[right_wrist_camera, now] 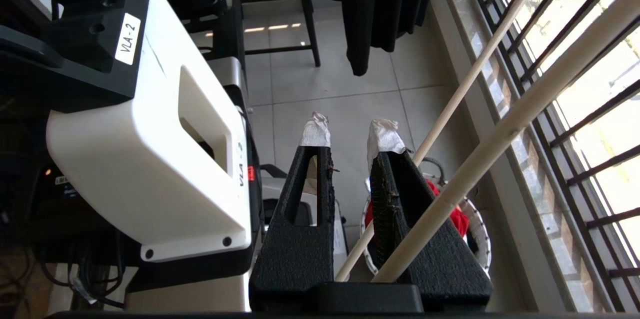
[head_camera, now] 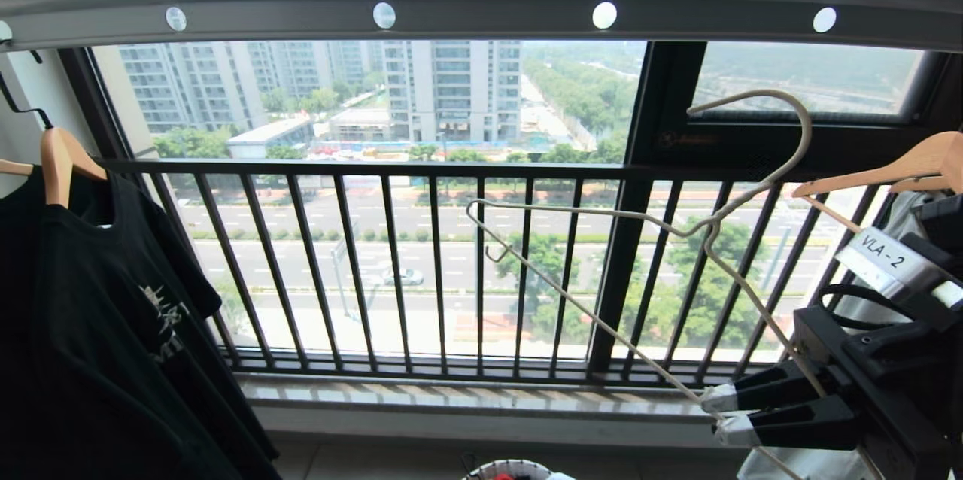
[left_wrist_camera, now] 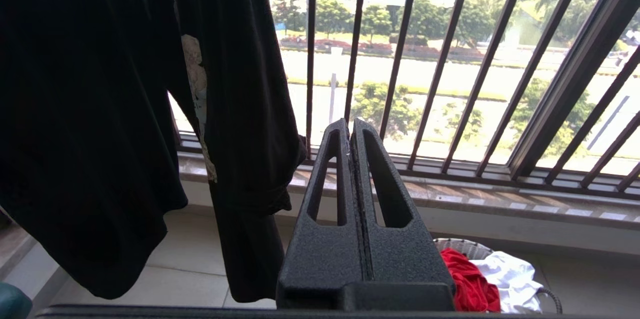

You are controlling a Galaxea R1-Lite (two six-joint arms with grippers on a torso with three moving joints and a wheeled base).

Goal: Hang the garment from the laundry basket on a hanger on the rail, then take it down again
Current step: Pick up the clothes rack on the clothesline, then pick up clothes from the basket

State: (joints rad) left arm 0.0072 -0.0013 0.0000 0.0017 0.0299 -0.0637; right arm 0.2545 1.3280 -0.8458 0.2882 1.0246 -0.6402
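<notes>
The white wire hanger (head_camera: 707,228) stands tilted in the air at the right, its hook below the grey rail (head_camera: 489,6) and clear of it. My right gripper (head_camera: 718,414) is shut on the hanger's lower part. In the right wrist view one wire of the hanger (right_wrist_camera: 453,200) crosses slantwise between the taped fingers of this gripper (right_wrist_camera: 348,131) and another lies over the outer finger. The red garment (left_wrist_camera: 467,279) lies in the laundry basket (left_wrist_camera: 460,246) on the floor below the window. My left gripper (left_wrist_camera: 350,126) is parked low, shut and empty.
A black T-shirt (head_camera: 113,314) hangs on a wooden hanger (head_camera: 60,156) at the left. Another wooden hanger (head_camera: 903,164) is at the right edge. A white garment (left_wrist_camera: 515,274) shares the basket. The barred window railing (head_camera: 376,168) stands behind, and my own white body (right_wrist_camera: 150,134) is close beside the right arm.
</notes>
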